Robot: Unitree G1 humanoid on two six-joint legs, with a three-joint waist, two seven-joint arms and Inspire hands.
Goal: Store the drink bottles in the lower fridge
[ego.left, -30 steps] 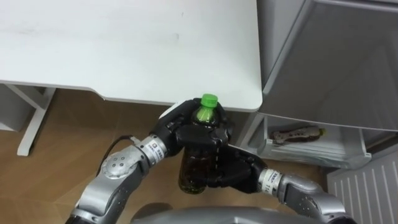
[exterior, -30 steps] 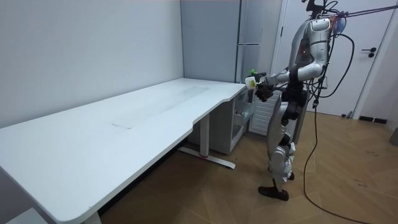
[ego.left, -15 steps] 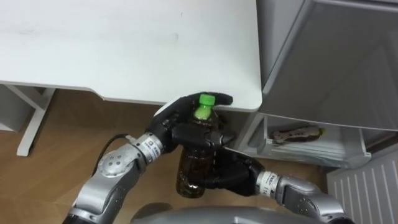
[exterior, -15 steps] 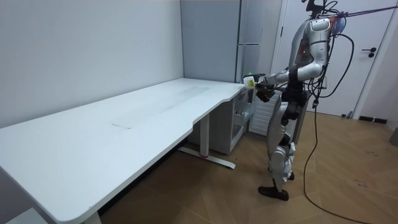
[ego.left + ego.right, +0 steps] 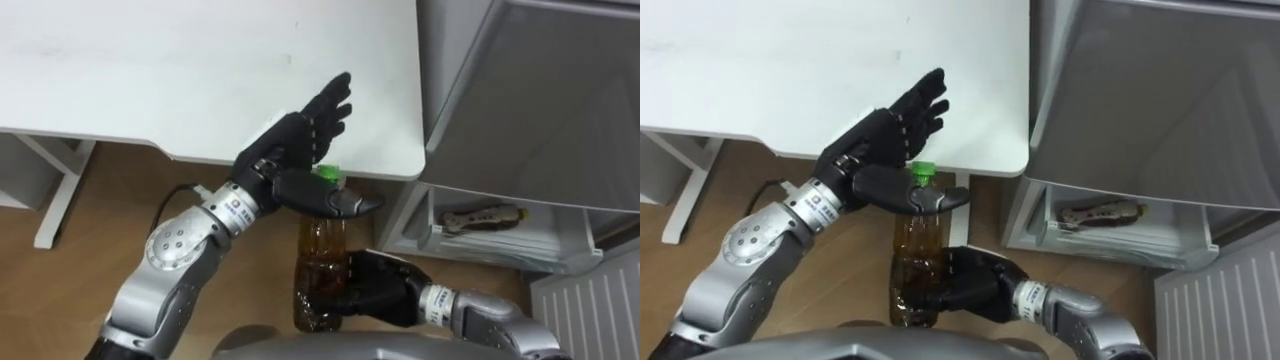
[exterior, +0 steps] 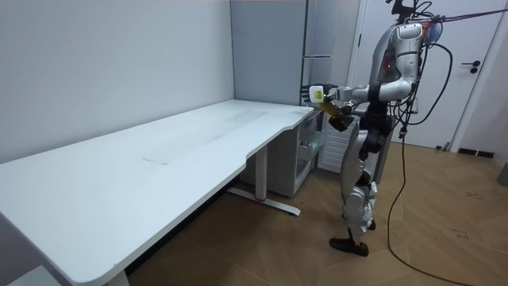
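Observation:
A drink bottle (image 5: 322, 265) (image 5: 917, 258) of brown liquid with a green cap is held tilted in my right hand (image 5: 375, 290) (image 5: 970, 285), whose fingers are curled round its lower body. My left hand (image 5: 300, 150) (image 5: 890, 140) is open just above the cap, fingers straight and raised over the table's edge, thumb stretched out across the bottle's neck. In the room view I stand by the white table's far corner, before the fridge (image 6: 317, 48), with the bottle (image 6: 335, 119) held out in front of me.
The white table (image 5: 180, 70) fills the upper left, its corner close above the bottle. To the right the open lower fridge (image 5: 530, 100) shows a clear shelf tray (image 5: 500, 235) with a packet on it. Wood floor lies below.
My left hand has let go of the bottle, its fingers straightening and lifting above the cap. The right hand keeps hold of the bottle, now a little lower.

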